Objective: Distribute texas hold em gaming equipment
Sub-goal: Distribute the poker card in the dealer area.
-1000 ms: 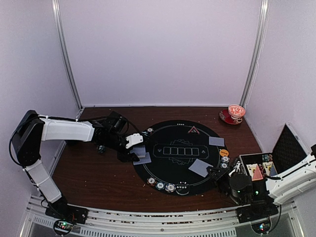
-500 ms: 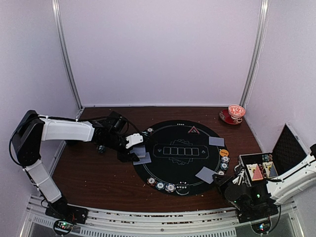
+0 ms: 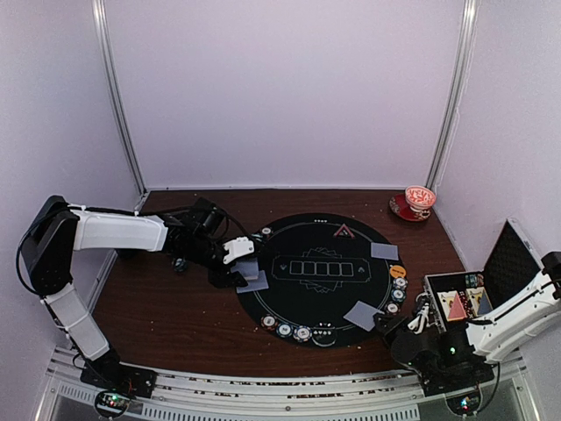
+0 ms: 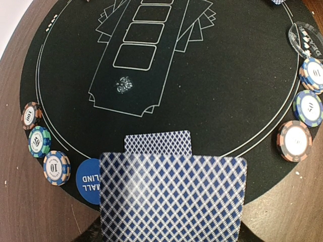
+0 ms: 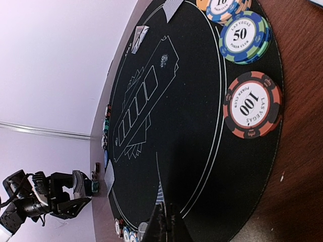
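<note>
My left gripper (image 3: 238, 266) hovers over the left rim of the round black mat (image 3: 307, 294), shut on a stack of blue-diamond-backed playing cards (image 4: 171, 196) that hides its fingertips. One card (image 4: 157, 142) lies on the mat just ahead of the stack, beside a blue blind disc (image 4: 90, 180). My right gripper (image 5: 166, 222) is shut on a single card (image 5: 161, 194), seen edge-on low over the mat's near right rim (image 3: 362, 314). Striped chips sit round the rim: three at the front (image 3: 284, 330) and three on the right (image 5: 251, 105). Another card (image 3: 384, 251) lies by an orange disc (image 3: 397, 271).
An open metal case (image 3: 460, 301) stands just right of the right gripper. A red-patterned cup and saucer (image 3: 418, 202) sit at the back right. A red triangle marker (image 3: 342, 231) is at the mat's far side. White walls enclose the brown table (image 3: 175, 307).
My right gripper has drawn back toward the near right edge of the mat, carrying its card with it. The left arm and its stack have not moved.
</note>
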You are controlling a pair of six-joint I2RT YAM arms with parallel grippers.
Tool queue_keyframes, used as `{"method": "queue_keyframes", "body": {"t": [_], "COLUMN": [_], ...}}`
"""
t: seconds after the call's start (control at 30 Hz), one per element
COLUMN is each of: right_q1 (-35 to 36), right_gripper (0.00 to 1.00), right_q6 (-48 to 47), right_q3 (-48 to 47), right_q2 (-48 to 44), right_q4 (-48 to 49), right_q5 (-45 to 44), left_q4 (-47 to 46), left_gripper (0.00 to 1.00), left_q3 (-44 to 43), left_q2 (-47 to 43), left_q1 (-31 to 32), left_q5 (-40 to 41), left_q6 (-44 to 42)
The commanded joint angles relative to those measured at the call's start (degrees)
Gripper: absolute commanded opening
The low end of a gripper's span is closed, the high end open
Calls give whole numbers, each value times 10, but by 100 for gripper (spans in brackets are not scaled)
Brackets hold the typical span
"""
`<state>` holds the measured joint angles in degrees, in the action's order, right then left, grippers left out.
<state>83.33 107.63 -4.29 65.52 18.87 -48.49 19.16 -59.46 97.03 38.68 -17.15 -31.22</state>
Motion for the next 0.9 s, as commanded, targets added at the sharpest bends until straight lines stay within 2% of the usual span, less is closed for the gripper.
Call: {"method": "queue_keyframes", "body": {"t": [0.0,0.43,0.6,0.87], "right_q1": [10,21,23,25], "right_gripper": [0,0,0,9], "right_q6": [14,29,27,36], "right_q3": [-6,-30,-45,-58], "right_q2": [16,125,142,170], "right_q4": [18,101,93,86], "right_q5": [-12,-5,1,12], "left_q4": [-11,-11,-11,-11], "left_gripper": [62,62,62,62], "left_q3": [-2,-2,-2,-2], "left_q2": [2,4,2,1], "left_q1": [-2,-2,-2,-2], "left_q5": [-3,-3,-3,-3], "left_q6": [-3,-2,-2,-3]}}
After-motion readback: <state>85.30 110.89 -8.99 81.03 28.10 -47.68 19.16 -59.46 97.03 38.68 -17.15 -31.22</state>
